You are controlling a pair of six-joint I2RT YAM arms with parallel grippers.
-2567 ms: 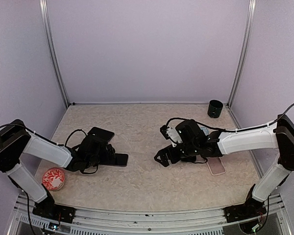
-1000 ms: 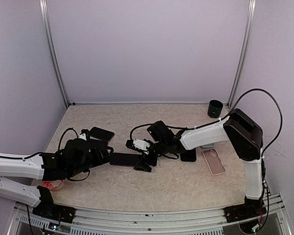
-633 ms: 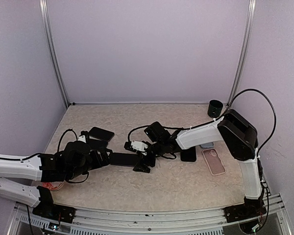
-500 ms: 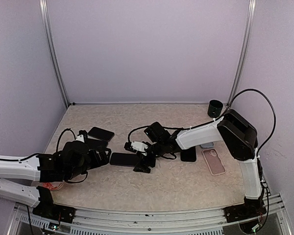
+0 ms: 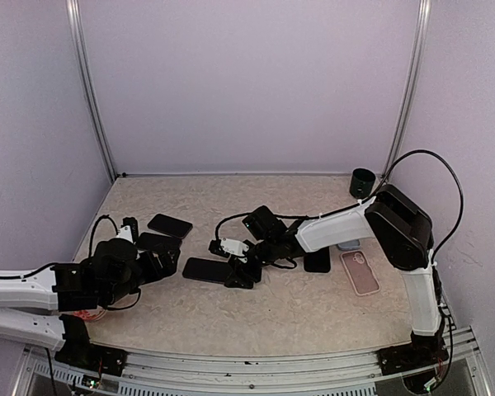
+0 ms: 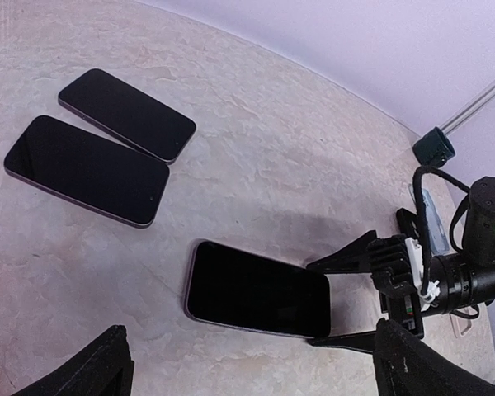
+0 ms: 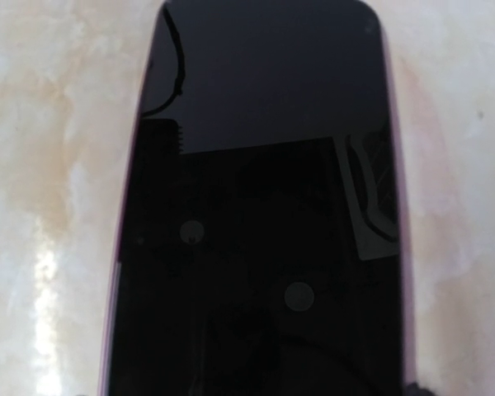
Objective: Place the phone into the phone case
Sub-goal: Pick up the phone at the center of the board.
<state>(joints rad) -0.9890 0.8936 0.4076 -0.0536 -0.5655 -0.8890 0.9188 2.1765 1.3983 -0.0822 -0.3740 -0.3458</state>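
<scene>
At the centre of the table [image 5: 297, 318], the right gripper [image 6: 313, 301] is closed, its fingers gripping the 3 o'clock end of the phone [image 5: 205, 270], which lies flat with its glossy black face up and purple edges. The left gripper [image 6: 256, 375], spread wide, is at its 9 o'clock. The pink phone case [image 5: 364, 273] lies well apart at 3 o'clock.

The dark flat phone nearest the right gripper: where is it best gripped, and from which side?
Probably pinch the dark flat phone across its long edges, entering from the end facing the right gripper. It lies flat, so only thin sides offer hold.
</scene>
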